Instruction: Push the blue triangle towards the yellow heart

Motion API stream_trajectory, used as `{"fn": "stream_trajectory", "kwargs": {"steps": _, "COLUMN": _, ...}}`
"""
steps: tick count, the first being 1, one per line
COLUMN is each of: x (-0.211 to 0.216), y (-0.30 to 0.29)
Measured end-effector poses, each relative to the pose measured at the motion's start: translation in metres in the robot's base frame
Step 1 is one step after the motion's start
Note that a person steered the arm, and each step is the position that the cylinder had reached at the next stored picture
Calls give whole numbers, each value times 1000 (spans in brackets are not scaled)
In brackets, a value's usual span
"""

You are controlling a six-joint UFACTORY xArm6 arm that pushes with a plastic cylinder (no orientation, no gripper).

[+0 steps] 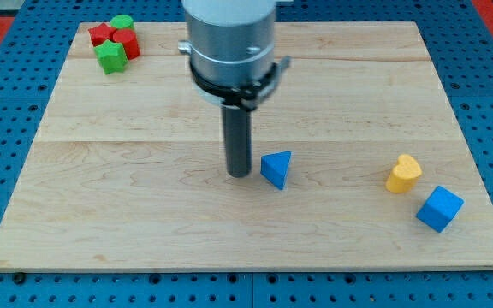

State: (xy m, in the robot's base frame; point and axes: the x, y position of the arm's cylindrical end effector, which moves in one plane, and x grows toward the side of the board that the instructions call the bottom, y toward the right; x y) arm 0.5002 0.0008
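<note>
My tip (240, 174) just left of blue triangle (276, 168), not quite touching, yellow heart (403, 174) well right, no jaws

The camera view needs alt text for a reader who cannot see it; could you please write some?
My tip rests on a wooden board just left of the blue triangle, with the yellow heart and a blue cube toward the view's right. Red and green blocks cluster at the top left.
</note>
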Motion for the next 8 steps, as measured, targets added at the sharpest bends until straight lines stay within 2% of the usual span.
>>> {"fn": "stream_trajectory", "kwargs": {"steps": 1, "x": 3, "y": 43}}
{"fn": "stream_trajectory", "kwargs": {"steps": 3, "x": -34, "y": 43}}
{"fn": "stream_trajectory", "kwargs": {"steps": 4, "x": -35, "y": 62}}
{"fn": "stream_trajectory", "kwargs": {"steps": 8, "x": 16, "y": 143}}
